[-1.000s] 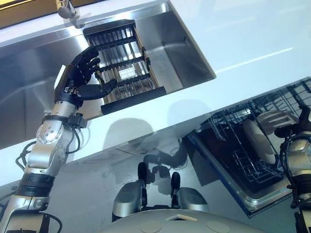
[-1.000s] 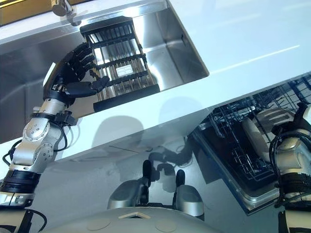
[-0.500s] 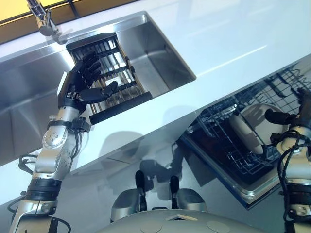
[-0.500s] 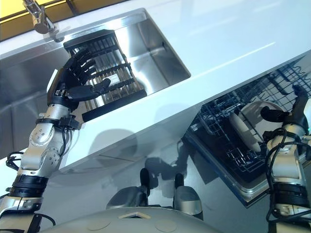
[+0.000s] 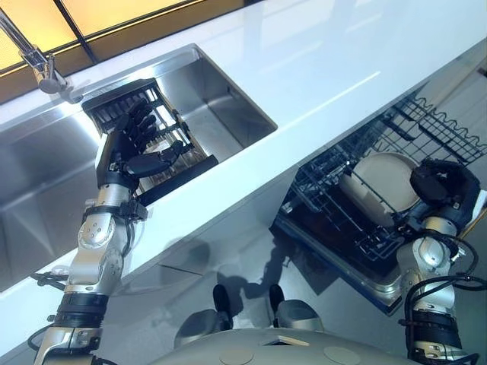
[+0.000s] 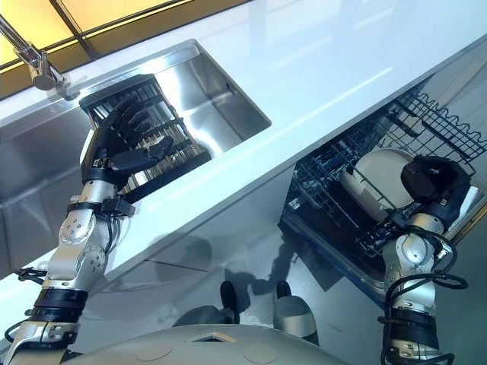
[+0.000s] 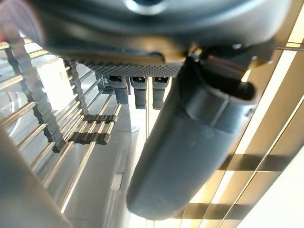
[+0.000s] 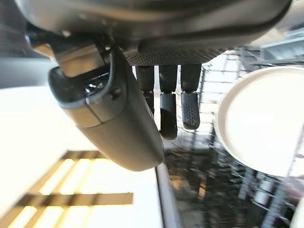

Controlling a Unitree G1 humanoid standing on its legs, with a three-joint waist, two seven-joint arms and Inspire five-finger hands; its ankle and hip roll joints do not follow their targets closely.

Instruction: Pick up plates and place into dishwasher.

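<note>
Plates first: one pale plate (image 6: 380, 179) stands on edge in the dishwasher rack (image 5: 335, 201), just beside your right hand (image 6: 435, 181), which hangs by it with fingers loosely curled, pinching nothing. Your left hand (image 5: 131, 144) is spread open over the dark drying rack (image 5: 171, 156) in the sink (image 5: 228, 103), well apart from the dishwasher. I can't make out another plate on that drying rack, so my read is the next pick falls to your left hand, across the white worktop (image 5: 319, 68).
</note>
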